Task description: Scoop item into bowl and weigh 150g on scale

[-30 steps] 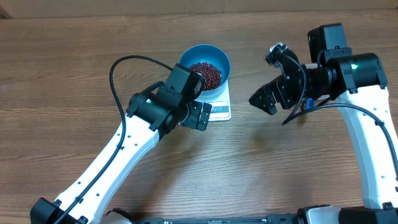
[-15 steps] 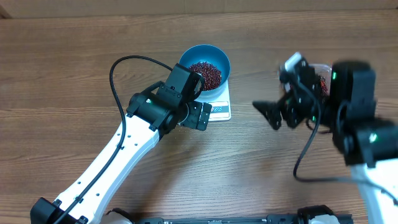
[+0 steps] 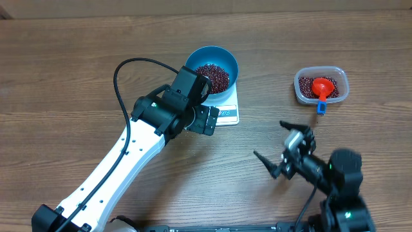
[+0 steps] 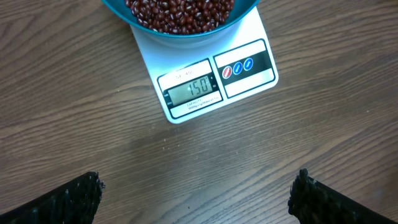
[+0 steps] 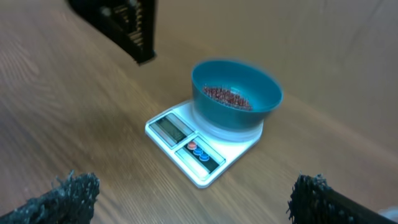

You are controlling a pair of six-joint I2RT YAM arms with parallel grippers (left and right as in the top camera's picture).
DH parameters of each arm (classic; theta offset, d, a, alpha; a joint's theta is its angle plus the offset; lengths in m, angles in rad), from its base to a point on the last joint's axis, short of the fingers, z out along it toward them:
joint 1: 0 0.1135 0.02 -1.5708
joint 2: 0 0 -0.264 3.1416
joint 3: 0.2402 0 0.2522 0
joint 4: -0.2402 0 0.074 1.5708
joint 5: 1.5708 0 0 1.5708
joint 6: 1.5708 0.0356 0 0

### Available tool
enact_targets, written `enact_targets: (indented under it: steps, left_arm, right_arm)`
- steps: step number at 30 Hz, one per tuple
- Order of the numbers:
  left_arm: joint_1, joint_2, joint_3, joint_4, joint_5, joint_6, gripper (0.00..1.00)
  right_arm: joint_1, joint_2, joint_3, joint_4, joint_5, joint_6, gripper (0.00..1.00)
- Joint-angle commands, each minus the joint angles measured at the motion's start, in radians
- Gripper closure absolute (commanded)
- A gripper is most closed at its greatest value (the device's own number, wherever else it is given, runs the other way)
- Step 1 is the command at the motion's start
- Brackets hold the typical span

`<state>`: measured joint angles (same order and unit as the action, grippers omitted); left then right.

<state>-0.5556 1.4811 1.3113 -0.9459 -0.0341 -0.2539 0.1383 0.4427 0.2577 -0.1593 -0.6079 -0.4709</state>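
Everywhere wood-grain table [image 3: 64,64], bowl [image 3: 212,55] atop scale [image 3: 228,115], left gripper [image 4: 198,193], right gripper [image 5: 189,196], both spread wide, empty

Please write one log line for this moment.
left gripper open; right gripper open; round blue bowl of red-brown beans on white rectangular scale; display 150

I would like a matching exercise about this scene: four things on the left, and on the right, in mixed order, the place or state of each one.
1. blue bowl
2. scale
3. red scoop
4. right gripper

A. in the clear tub
B. open, holding nothing
C. on the scale
D. shows 150

Pairs: 1-C, 2-D, 3-A, 4-B.
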Motion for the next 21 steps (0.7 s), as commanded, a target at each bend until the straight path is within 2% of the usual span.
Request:
enact_targets:
  steps: [1, 5, 12, 21]
  left_arm:
    - [0.001, -0.008, -0.003, 0.001, -0.010, 0.014, 0.00]
    - [0.001, -0.008, -0.003, 0.001, -0.010, 0.014, 0.00]
    - [0.001, -0.008, -0.003, 0.001, -0.010, 0.014, 0.00]
    - [0.001, -0.008, -0.003, 0.001, -0.010, 0.014, 0.01]
  right_arm:
    - [0.004, -0.123, -0.107, 0.072, -0.045, 0.006, 0.00]
    - [0.004, -0.251, -0.186, 0.134, -0.044, 0.005, 0.00]
    - [0.004, -0.428, -0.250, 0.103, -0.034, 0.006, 0.00]
    - [0.006, -0.441, -0.250, 0.113, 0.031, 0.020, 0.00]
